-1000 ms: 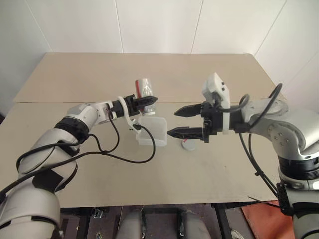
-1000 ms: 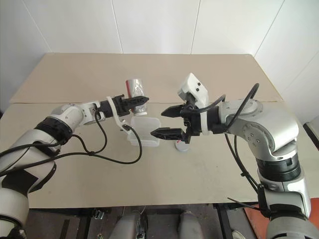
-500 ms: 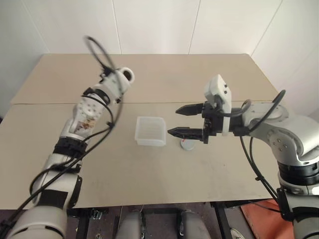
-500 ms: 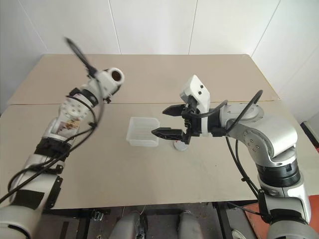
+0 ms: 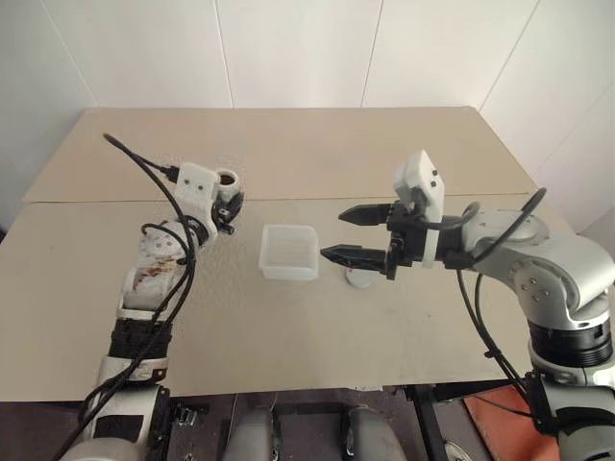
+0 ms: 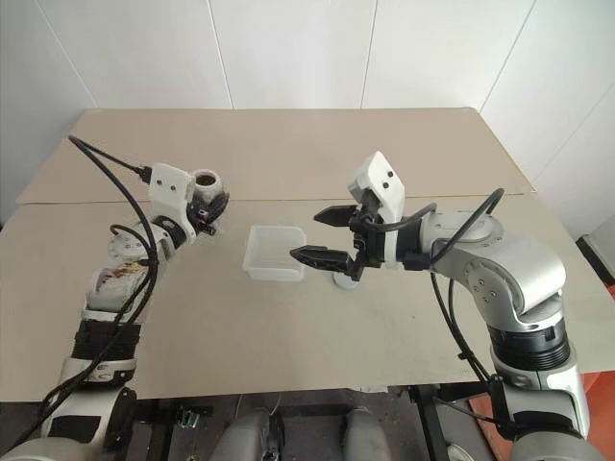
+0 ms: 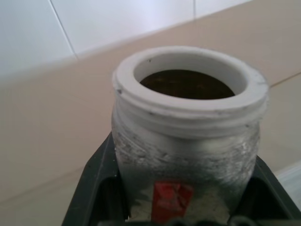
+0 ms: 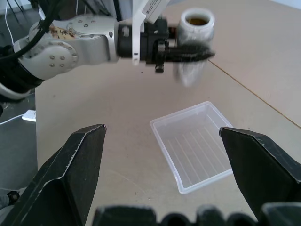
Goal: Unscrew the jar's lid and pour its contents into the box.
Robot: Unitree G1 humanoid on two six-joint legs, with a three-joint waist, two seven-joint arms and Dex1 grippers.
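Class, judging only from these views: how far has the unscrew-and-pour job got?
Done: the lid is off, lying on the table beside the box. In hand: the left gripper holds the open jar upright, to the side of the box; the right gripper is open and empty. The pouring tip is done too. Left: setting the jar down; the box looks empty, and something dark sits inside the jar.

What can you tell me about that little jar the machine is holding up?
The jar is small, clear and cylindrical, with a thick white threaded neck and a red patch of label. Its lid is off and the mouth faces upward, showing something dark inside. It stands upright, clamped between the black fingers of the left end effector, raised above the table to the left of the box.
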